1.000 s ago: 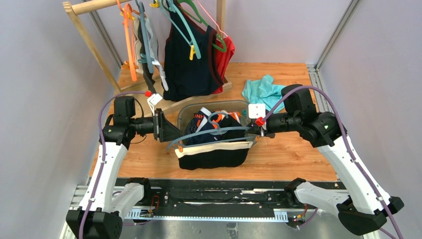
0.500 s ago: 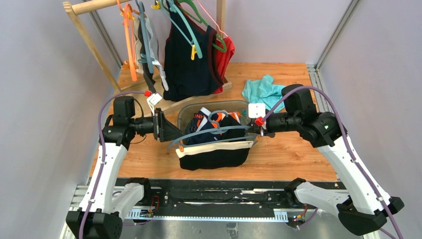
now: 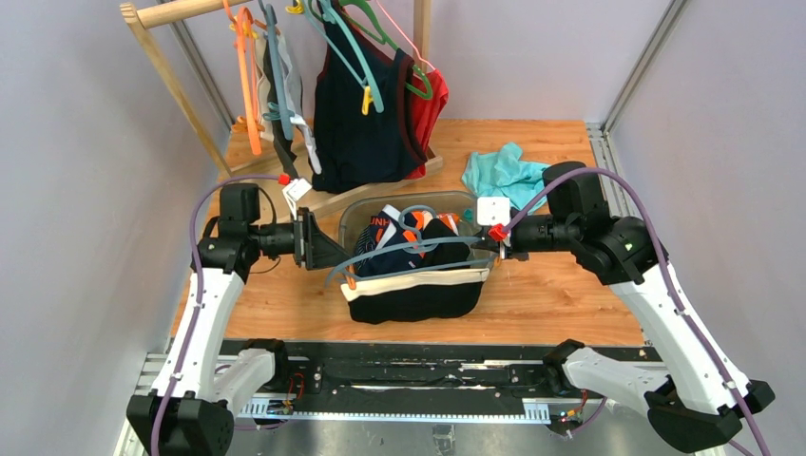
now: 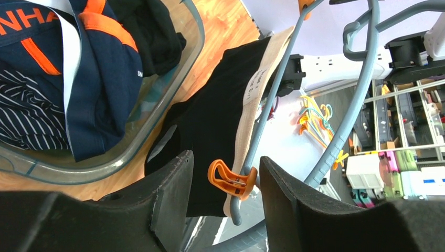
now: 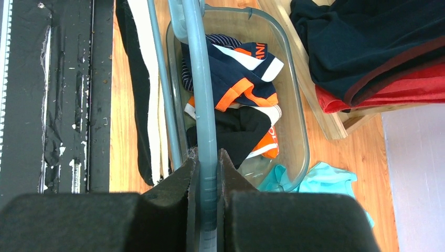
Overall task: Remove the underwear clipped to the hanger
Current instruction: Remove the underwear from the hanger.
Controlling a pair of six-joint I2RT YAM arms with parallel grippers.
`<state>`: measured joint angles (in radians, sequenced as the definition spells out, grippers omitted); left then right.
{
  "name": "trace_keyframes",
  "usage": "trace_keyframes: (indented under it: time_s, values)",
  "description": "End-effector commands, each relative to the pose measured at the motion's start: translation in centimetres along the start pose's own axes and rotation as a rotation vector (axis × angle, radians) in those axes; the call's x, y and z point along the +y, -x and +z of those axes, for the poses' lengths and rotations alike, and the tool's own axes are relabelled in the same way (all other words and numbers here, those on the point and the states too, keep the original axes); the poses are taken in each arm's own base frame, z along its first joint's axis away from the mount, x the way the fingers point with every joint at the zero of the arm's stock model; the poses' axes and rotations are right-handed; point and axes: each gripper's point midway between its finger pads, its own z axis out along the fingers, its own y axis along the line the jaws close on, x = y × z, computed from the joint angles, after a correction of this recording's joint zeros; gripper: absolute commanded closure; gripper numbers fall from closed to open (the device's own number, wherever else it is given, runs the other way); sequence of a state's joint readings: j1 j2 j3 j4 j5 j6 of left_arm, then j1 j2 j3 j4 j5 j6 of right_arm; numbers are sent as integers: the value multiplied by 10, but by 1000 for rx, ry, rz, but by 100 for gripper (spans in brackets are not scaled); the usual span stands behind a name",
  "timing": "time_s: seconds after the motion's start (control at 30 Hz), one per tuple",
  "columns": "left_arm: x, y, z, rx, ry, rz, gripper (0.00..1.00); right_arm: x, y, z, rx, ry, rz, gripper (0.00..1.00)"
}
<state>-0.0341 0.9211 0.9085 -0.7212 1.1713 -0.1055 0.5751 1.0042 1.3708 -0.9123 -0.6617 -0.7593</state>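
On my screens the right gripper (image 5: 205, 157) has its jaws pinched tight on one end of the grey-blue hanger (image 3: 418, 245). The hanger lies roughly level across the clear plastic bin (image 3: 354, 217) on the table (image 3: 570, 304). The dark briefs with the beige waistband (image 3: 413, 296) hang from the hanger's near bar, in front of the bin's near wall. An orange clip (image 4: 231, 180) pins the waistband to the bar at the end nearest my left arm. The left gripper (image 4: 225, 168) has its jaws about half apart, and that clip sits right between them. I see a gap on one side; on the other the clip is at or against the pad, and I cannot tell which. Inside the bin, below the hanger, lie navy briefs with orange trim (image 5: 231, 68) and a black garment (image 5: 236, 131) beside them
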Motion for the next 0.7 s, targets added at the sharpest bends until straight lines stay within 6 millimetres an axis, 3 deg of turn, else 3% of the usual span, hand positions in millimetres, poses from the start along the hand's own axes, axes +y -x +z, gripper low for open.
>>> trace_keyframes:
  time_s: [0.0, 0.37, 0.67]
  values:
    - [-2, -6, 1, 19, -34, -40, 45, -14, 11, -1, -41, -51, -39, 99]
    - [-1, -13, 4, 44, -64, -99, 41, -25, 10, 1, -35, -96, -95, 99]
    - [-4, -11, 7, 31, -110, -136, 32, -25, 7, 1, -51, -125, -128, 100]
